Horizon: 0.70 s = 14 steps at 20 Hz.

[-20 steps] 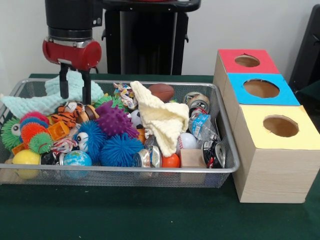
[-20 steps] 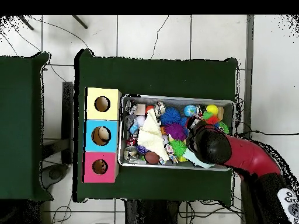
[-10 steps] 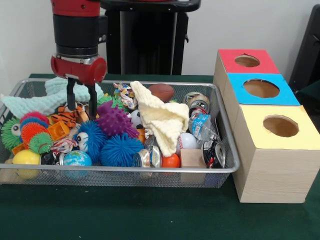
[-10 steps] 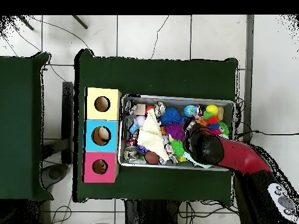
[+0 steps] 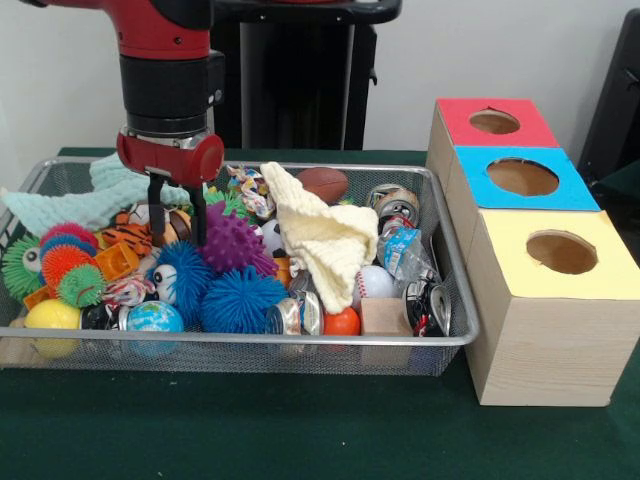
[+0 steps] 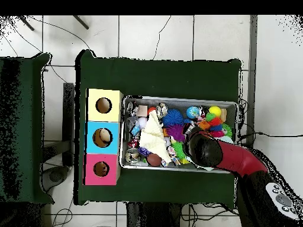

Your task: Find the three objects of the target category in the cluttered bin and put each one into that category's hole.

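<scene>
My gripper (image 5: 178,228) hangs open in the left part of the wire bin (image 5: 250,345). Its fingers straddle a small brown and white toy (image 5: 180,221), with the striped tiger toy (image 5: 128,238) to the left and the purple spiky ball (image 5: 230,240) to the right. I cannot tell whether the fingers touch the toy. Two blue fuzzy balls (image 5: 240,298) lie in front. A football (image 5: 323,183), a baseball (image 5: 375,281), a globe ball (image 5: 155,317) and a cream cloth (image 5: 325,235) also lie in the bin. In the overhead view the arm (image 6: 207,151) hides the gripper.
Three wooden boxes stand right of the bin, with a red top (image 5: 493,122), a blue top (image 5: 522,177) and a yellow top (image 5: 560,252), each with a round hole. A teal cloth (image 5: 90,200) drapes the bin's back left corner. Crushed cans (image 5: 395,205) lie near the boxes.
The gripper has moved right and down in the front view, from over the teal cloth to between the tiger toy and the purple ball. It stays open.
</scene>
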Each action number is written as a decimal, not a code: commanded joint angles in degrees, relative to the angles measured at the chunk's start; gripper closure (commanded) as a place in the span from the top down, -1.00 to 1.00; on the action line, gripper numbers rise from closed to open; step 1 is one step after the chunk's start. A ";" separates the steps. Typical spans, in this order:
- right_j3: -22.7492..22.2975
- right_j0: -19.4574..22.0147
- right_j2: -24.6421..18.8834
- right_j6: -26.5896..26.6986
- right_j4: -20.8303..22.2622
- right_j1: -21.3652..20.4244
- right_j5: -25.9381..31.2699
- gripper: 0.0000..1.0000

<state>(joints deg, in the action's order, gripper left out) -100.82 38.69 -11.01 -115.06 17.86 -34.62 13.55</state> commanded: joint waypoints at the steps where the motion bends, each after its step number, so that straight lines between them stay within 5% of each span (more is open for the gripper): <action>1: -0.47 1.47 -1.49 -4.21 -0.47 -0.44 -0.41 1.00; 14: -8.07 4.72 -3.98 -3.73 -1.78 -8.97 1.94 1.00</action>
<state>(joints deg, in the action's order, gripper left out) -103.91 42.02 -11.01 -115.06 17.78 -40.42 13.55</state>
